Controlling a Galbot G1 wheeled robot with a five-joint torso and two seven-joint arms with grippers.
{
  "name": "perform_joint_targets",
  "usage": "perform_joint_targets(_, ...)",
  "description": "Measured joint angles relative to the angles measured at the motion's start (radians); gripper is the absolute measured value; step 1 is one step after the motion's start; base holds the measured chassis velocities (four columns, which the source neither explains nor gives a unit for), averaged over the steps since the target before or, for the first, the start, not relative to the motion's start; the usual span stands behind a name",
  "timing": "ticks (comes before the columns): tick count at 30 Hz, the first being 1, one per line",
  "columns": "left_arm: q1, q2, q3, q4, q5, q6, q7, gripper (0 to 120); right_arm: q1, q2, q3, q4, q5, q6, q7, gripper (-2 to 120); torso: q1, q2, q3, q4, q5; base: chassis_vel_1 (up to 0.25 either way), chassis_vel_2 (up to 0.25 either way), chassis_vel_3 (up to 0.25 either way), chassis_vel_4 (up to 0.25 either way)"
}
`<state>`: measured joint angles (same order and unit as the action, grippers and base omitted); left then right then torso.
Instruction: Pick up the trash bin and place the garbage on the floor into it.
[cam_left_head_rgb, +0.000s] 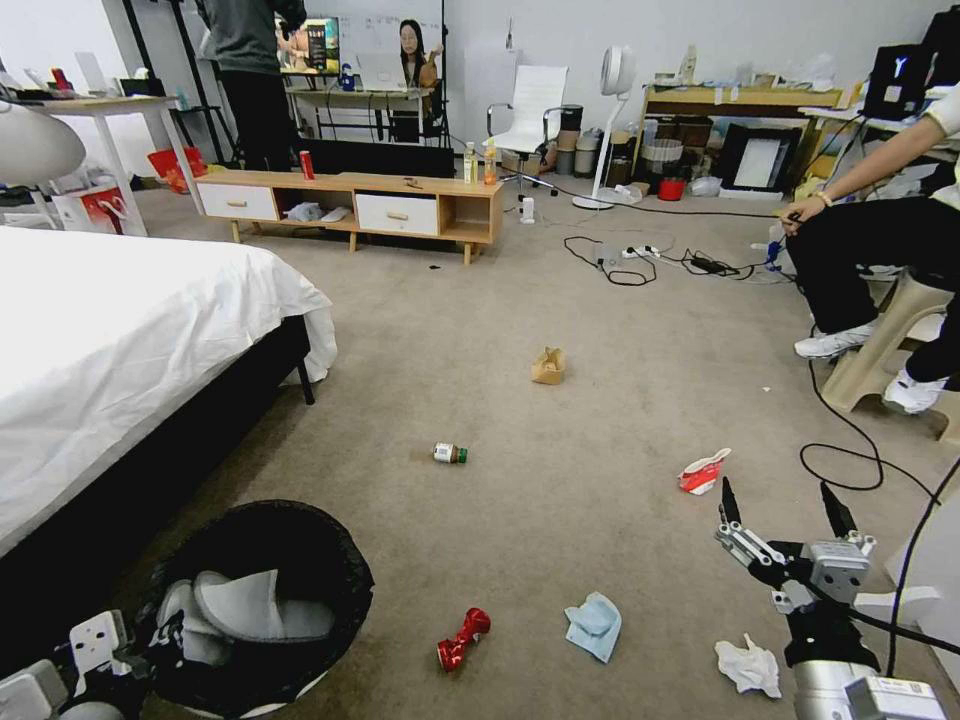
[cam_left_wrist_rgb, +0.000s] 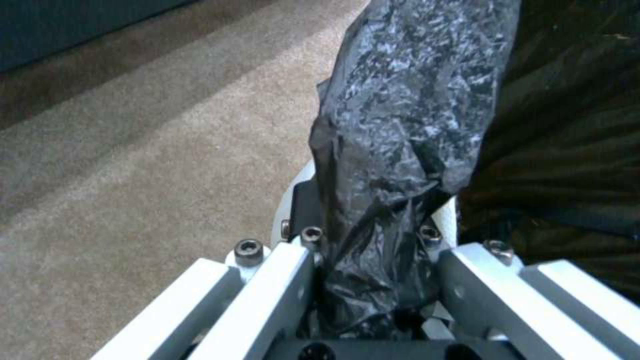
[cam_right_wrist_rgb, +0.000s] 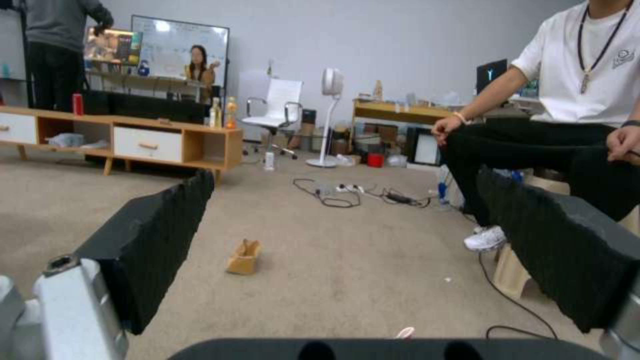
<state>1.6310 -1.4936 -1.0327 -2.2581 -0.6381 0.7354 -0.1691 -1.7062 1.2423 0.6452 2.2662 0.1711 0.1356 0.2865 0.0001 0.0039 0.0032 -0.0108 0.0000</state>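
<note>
Fingers: left gripper (cam_left_wrist_rgb: 373, 280) clenched on the trash bin (cam_left_head_rgb: 262, 610) rim and bag; right gripper (cam_left_head_rgb: 783, 520) spread wide, holding nothing.
Bin: beside the bed (cam_left_head_rgb: 120, 340), on the floor (cam_left_head_rgb: 560, 400).
Garbage: red can (cam_left_head_rgb: 462, 638) and blue tissue (cam_left_head_rgb: 594, 626) nearest the bin.
Advice: likely keep the bin's mouth level.

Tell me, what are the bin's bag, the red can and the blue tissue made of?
The bag looks like thin black plastic: glossy and crinkled where the left gripper pinches it. The can seems to be metal, shiny and crushed in the middle. The tissue looks like soft, matte paper or cloth, lying crumpled; I can't tell which.
</note>
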Motion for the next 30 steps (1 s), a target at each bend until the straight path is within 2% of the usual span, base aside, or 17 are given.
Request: perform_joint_targets(30,-0.003,0.001,0.005,0.002,0.003,0.000,0.003,7,0.000,0.000,0.000,0.000,0.000,0.000,0.000,100,0.000,0.000,0.000,-0.0001,0.0000,0.000,0.000,0.000,0.000)
